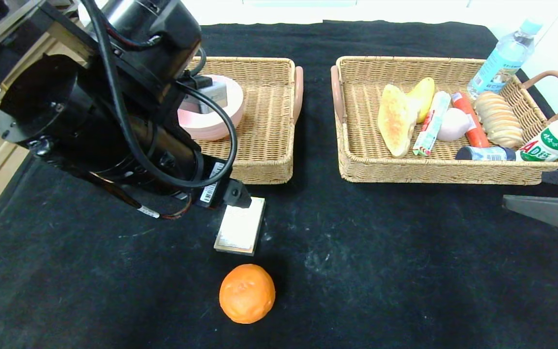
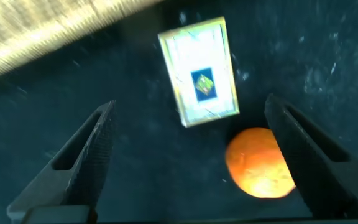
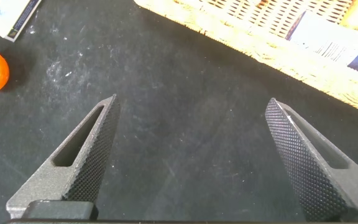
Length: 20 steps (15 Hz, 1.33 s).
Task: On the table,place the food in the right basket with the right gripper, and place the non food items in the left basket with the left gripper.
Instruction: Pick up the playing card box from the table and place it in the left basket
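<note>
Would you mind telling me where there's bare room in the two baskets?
The left basket is bare beside the pink tape roll. The right basket is crowded from the bread rightward; only a strip by its left wall stays free.

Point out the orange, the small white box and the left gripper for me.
orange (image 1: 246, 293): head view, middle of its peel.
small white box (image 1: 240, 231): head view, centre of its top face.
left gripper (image 2: 191, 158): left wrist view, midway between its open fingertips, above the cloth.
</note>
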{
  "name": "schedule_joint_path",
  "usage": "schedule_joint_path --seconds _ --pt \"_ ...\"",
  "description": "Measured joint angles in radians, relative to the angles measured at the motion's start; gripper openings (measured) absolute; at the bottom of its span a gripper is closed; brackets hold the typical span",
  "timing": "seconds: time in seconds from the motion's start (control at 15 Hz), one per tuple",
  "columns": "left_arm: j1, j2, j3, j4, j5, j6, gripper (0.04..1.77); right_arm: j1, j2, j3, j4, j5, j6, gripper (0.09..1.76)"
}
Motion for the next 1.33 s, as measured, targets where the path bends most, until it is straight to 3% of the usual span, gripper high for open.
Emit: schedule_joint_path --seconds 0.47,1.33 --pt "-0.025 0.094 -0.011 0.015 0.017 -0.149 1.72 0.0 0.004 0.001 0.0 -0.001 0.0 1.71" --pt "-0.038 0.198 -0.011 0.011 0.075 -0.211 1.72 0.0 0.004 0.001 -0.001 -0.001 0.0 1.71"
